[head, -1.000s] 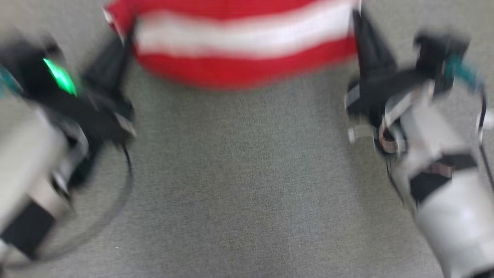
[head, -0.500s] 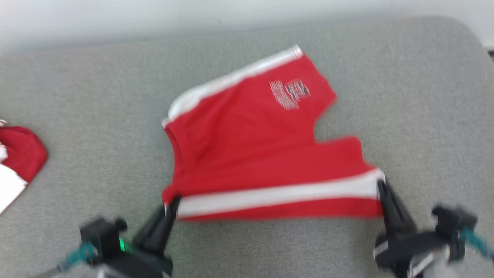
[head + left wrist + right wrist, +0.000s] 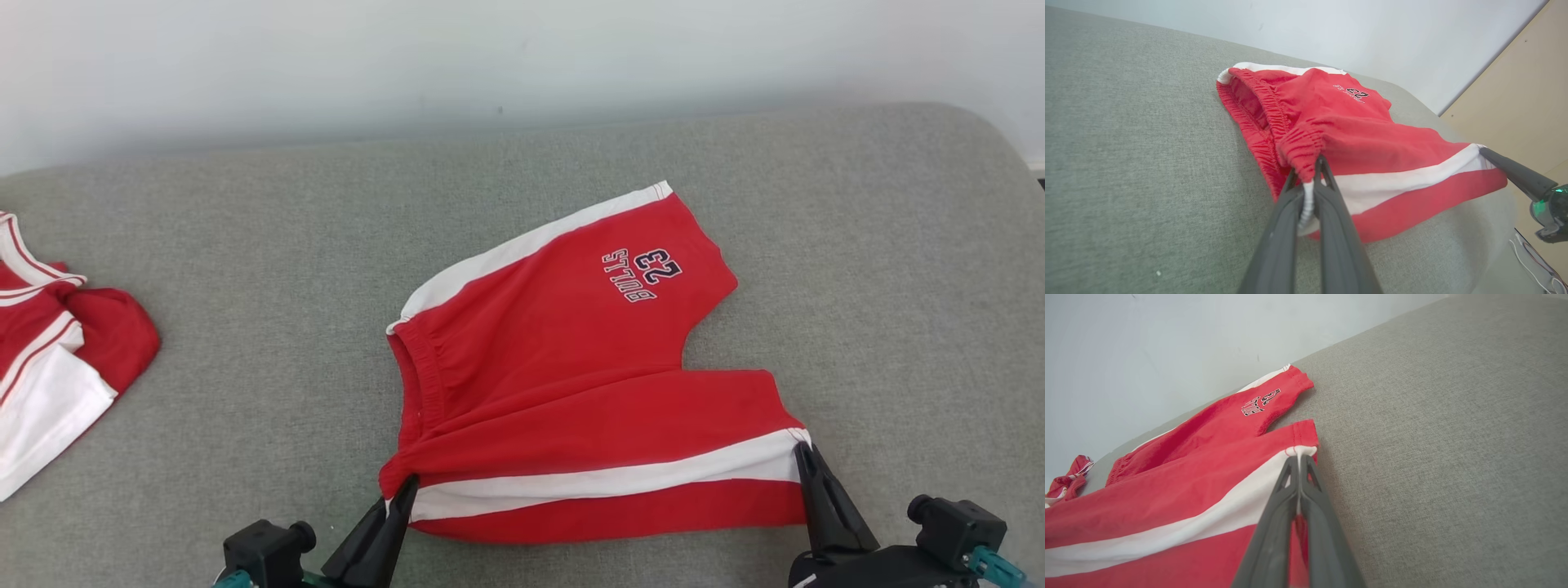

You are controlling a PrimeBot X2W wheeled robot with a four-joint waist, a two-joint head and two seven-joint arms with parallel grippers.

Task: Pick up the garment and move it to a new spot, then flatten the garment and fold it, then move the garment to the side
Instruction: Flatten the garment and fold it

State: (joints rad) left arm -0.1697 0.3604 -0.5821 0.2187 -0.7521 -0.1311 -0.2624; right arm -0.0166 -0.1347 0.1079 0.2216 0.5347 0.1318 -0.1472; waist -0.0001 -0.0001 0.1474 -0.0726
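Grippers: left gripper (image 3: 1310,165) clamped on the elastic waistband corner of the red cotton shorts with white side stripes (image 3: 571,376); right gripper (image 3: 1299,458) pinched shut on the striped leg-hem corner.
Shorts: near edge taut between both grippers, the rest spreading away from the fingertips over the grey fabric cushion (image 3: 245,327).
Done: probably relocated, nearly flat.
Remaining: fold, then shift aside.
Beyond left gripper: crumpled red-and-white jersey (image 3: 49,351).
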